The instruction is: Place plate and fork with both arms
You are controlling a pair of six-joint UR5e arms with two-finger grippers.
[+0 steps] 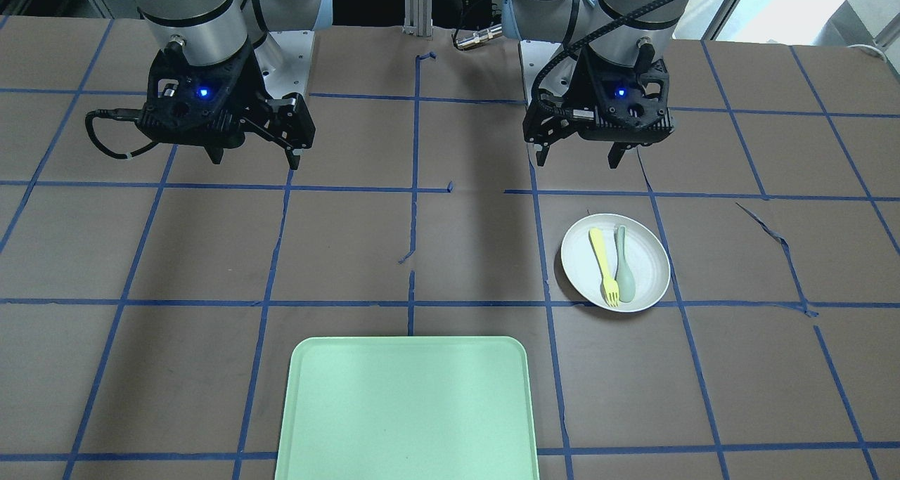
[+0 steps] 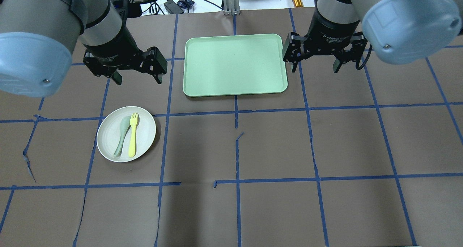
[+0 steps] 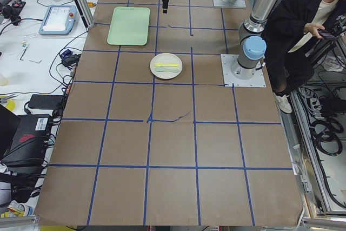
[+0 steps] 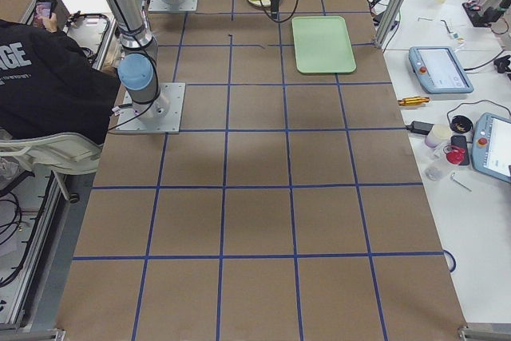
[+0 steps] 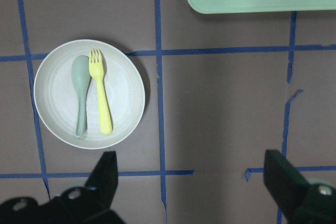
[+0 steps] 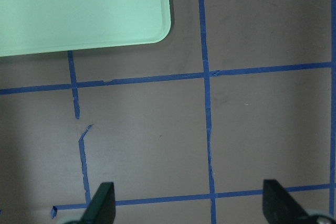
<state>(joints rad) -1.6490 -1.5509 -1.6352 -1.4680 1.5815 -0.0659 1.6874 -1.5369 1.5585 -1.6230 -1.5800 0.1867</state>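
Note:
The white plate [image 2: 144,131] lies on the brown table on my left side. The yellow fork [image 2: 133,135] lies on it, beside a grey-green spoon [image 2: 122,135]. The plate [image 1: 650,262], fork [image 1: 603,266] and spoon [image 1: 624,273] also show in the front view. In the left wrist view the plate [image 5: 126,93] and fork [image 5: 101,98] lie ahead and to the left. My left gripper [image 2: 139,81] hangs open and empty above the table, to the right of the plate. My right gripper [image 2: 314,69] hangs open and empty right of the tray. The front view shows both grippers open, left [image 1: 578,162] and right [image 1: 254,160].
A rectangular pale-green tray [image 2: 235,64] lies between the two grippers at the table's far middle. Blue tape lines grid the brown table cover. A person in black sits by the robot's base in the side views [image 3: 303,31]. Tablets and cables lie beyond the table's far edge.

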